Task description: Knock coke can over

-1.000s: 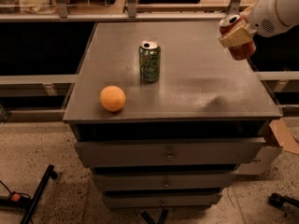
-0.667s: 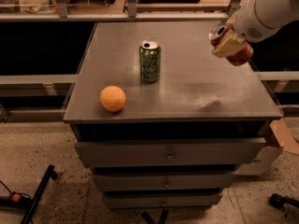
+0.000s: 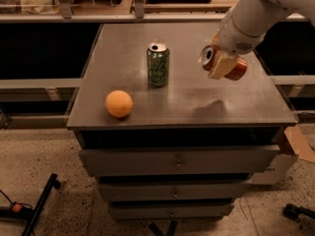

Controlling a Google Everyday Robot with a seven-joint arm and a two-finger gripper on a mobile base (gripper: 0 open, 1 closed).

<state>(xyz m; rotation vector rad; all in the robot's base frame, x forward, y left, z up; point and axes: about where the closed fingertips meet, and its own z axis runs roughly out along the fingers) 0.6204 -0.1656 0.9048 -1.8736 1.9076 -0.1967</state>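
Coke can (image 3: 239,69) pinched sideways in claw (image 3: 221,64), held above worktop (image 3: 197,95). Green can (image 3: 158,65) seen upright left of claw; orange (image 3: 119,103) set farther left, nearer front.

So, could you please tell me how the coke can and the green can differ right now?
Colour: the coke can is red, the green can green with pale lettering. Pose: the green can stands upright, the coke can is tipped sideways, silver top facing left. State: the gripper, over the right side of the cabinet top, grips the coke can above the surface; the green can stands free. Both are similar-sized soda cans.
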